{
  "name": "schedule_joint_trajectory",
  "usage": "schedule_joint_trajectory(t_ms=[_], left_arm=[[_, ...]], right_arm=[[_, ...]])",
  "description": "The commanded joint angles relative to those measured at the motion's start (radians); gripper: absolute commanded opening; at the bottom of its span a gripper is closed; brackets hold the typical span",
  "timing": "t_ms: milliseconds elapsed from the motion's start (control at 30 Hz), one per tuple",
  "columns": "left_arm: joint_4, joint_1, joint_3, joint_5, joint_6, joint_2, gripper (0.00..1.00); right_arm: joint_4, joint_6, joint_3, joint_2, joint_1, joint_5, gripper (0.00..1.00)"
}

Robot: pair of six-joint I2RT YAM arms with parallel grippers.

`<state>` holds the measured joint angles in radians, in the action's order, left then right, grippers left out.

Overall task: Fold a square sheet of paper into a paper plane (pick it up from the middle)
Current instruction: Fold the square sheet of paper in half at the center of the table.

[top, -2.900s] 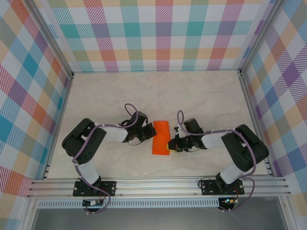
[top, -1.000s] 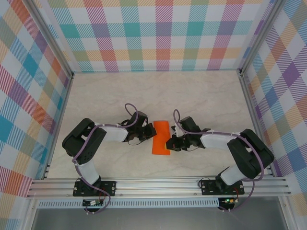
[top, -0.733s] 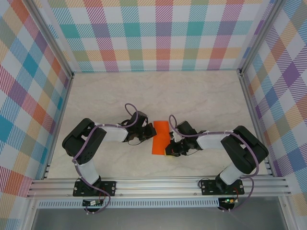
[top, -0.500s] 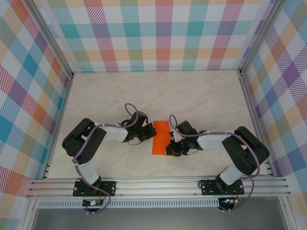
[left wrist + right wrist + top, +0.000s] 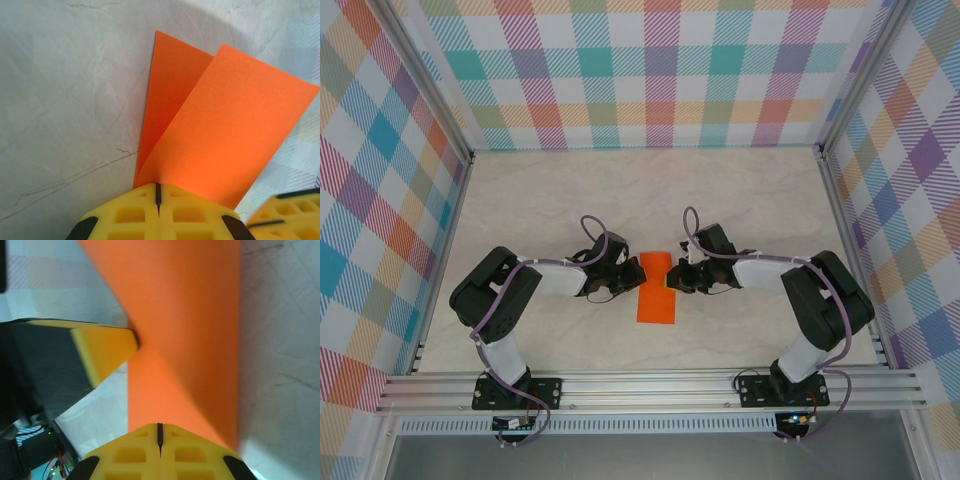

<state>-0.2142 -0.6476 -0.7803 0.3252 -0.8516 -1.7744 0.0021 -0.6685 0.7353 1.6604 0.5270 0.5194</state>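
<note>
Top view, left to right. The left arm reaches in from 7 o'clock across the pale marble table [image 5: 740, 200]. The left gripper [image 5: 631, 281] sits at the 9 o'clock edge of the square sheet of paper [image 5: 655, 300]. The sheet lies as a narrow orange strip, long axis running 12 to 6 o'clock, just toward 6 o'clock of the table's middle, between the two arms. The right gripper [image 5: 671, 279] meets the strip's 3 o'clock edge near its far end, and the right arm trails off toward 4 o'clock. Plaid walls [image 5: 650, 70] close the table at 9, 12 and 3 o'clock.

Left wrist view. The yellow fingertips [image 5: 130, 215] stand pressed flush together at 6 o'clock, with no gap at the seam. The paper starts at their tips. It is doubled: a lower layer points to 12 o'clock and an upper layer fans out toward 2 o'clock. Whether the tips pinch the paper or only bear on it cannot be told. A yellow finger of the other claw shows at 4 o'clock.

Right wrist view. The claw's fingertips [image 5: 130, 455] are likewise closed tight at 6 o'clock, at the paper's near end. The strip runs up to 12 o'clock. A yellow finger of the left claw comes in from 9 o'clock, its tip touching the paper's edge.
</note>
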Motion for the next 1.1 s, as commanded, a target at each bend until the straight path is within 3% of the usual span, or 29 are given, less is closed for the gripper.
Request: schedule_joint_trajectory(t_ms=[0,300,633,1067], left_arm=[[0.119,-0.018,0.016,-0.02,0.017,-0.055,0.0],[0.117,-0.018,0.007,-0.025,0.02,-0.071,0.0],[0.137,-0.018,0.01,-0.031,0.031,-0.063,0.0],[0.136,-0.018,0.014,-0.035,0.031,-0.063,0.0]], right_arm=[[0.009,0.016,0.013,0.033,-0.004,-0.016,0.03],[-0.004,0.022,-0.024,0.104,-0.01,-0.072,0.03],[0.02,0.016,0.038,0.009,-0.04,0.047,0.04],[0.001,0.055,0.085,0.156,-0.074,0.032,0.04]])
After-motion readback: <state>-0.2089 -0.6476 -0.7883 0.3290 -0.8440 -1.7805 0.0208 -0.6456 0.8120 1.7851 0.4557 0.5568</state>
